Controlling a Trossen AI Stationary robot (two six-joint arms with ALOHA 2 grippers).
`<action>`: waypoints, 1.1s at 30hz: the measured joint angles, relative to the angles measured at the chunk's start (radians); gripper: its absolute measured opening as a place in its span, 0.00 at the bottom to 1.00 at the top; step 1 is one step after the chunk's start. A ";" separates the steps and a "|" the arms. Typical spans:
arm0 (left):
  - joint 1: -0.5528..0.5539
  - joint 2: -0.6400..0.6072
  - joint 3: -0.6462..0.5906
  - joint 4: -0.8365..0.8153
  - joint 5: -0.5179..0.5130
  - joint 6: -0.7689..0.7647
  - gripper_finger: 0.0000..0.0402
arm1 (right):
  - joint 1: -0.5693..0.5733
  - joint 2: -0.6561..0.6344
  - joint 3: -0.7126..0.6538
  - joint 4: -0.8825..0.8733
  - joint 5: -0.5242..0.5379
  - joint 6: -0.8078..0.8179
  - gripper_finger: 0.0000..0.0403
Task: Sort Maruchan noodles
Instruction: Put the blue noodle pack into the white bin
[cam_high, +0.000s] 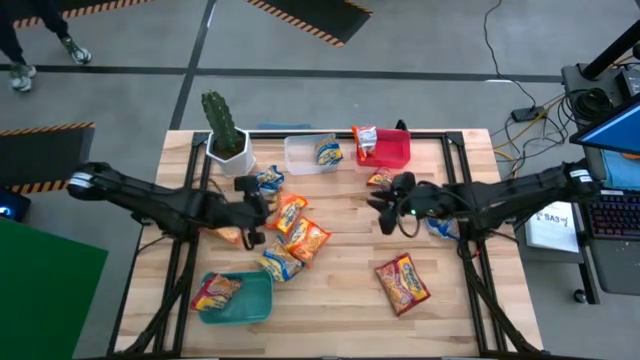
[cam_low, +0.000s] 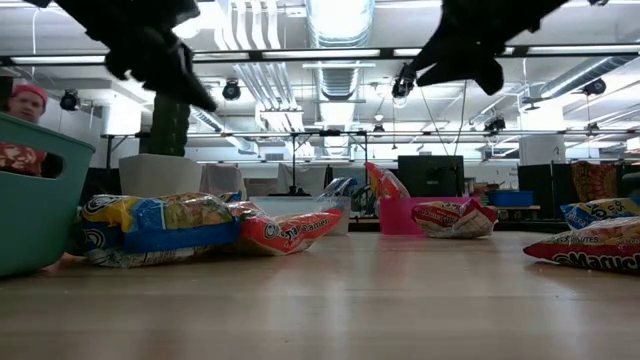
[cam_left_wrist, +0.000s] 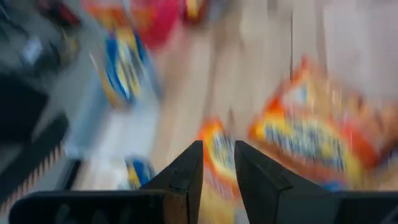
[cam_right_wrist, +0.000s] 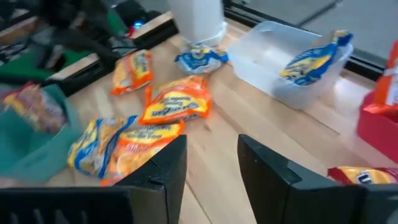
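Observation:
Maruchan packets lie scattered on the wooden table: orange ones (cam_high: 290, 212) (cam_high: 308, 240), a yellow-blue one (cam_high: 280, 265), a blue-white one (cam_high: 268, 180) by the cactus pot, and a red-yellow one (cam_high: 402, 283) near the front. One packet lies in each bin: teal bin (cam_high: 255, 300), clear bin (cam_high: 300, 160), red bin (cam_high: 395, 152). My left gripper (cam_high: 260, 210) (cam_left_wrist: 219, 149) hovers nearly shut, with a narrow gap, over the orange packets. My right gripper (cam_high: 382, 208) (cam_right_wrist: 212, 140) is open and empty above the table's middle. Both are raised off the table in the low view.
A potted cactus (cam_high: 225, 135) stands at the far left of the table, next to the clear bin. Another packet (cam_high: 380, 180) lies in front of the red bin, and a blue one (cam_high: 440, 228) sits partly under the right arm. Bare wood shows at the front centre (cam_high: 330, 300).

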 joint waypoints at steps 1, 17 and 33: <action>0.005 -0.028 -0.023 0.062 -0.002 0.042 0.19 | -0.014 0.016 0.023 -0.016 0.000 0.016 0.31; 0.014 -0.255 -0.178 0.346 -0.221 0.340 0.19 | -0.184 0.414 0.356 -0.053 -0.032 0.122 0.41; 0.013 -0.268 -0.082 0.184 -0.337 0.392 0.19 | -0.218 0.918 0.827 -0.043 -0.063 -0.459 0.76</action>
